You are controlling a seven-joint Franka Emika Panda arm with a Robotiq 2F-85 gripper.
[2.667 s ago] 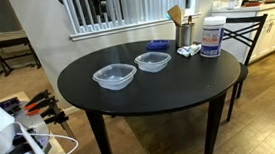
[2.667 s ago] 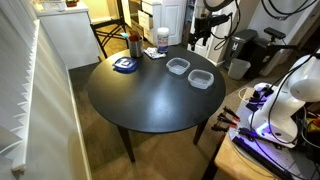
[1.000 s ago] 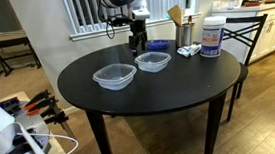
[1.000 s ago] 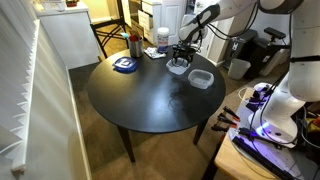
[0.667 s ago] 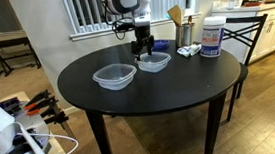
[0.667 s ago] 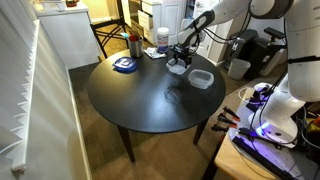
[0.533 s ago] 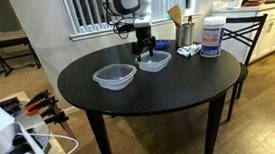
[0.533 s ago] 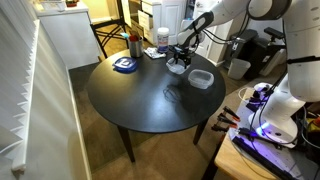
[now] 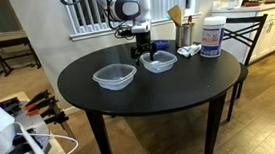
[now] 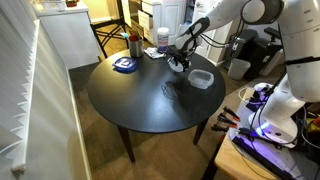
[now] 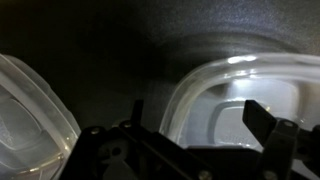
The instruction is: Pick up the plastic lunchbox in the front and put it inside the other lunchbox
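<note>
Two near-identical clear plastic lunchboxes sit side by side on the round black table (image 9: 169, 89). My gripper (image 9: 147, 54) is low over the one nearer the blue lid (image 9: 156, 62), which also shows in an exterior view (image 10: 178, 67). In the wrist view my open jaws (image 11: 200, 120) straddle this lunchbox's near rim (image 11: 215, 85), one finger outside the wall and one inside. The matching lunchbox (image 9: 114, 77) stands free beside it, also in an exterior view (image 10: 201, 78) and at the wrist view's left edge (image 11: 30, 110). Nothing is held.
A flat blue lid (image 9: 158, 46) lies just behind the gripper. A white labelled tub (image 9: 210, 37), a utensil holder (image 9: 184, 31) and small items stand at the table's back edge. A chair (image 9: 249, 32) stands beside the table.
My arm has come into view and moved down to the lunchbox near the blue lid. Over the last half second the gripper has sunk a little lower. The lunchbox at the gripper has shifted a little; the other stays in place.
</note>
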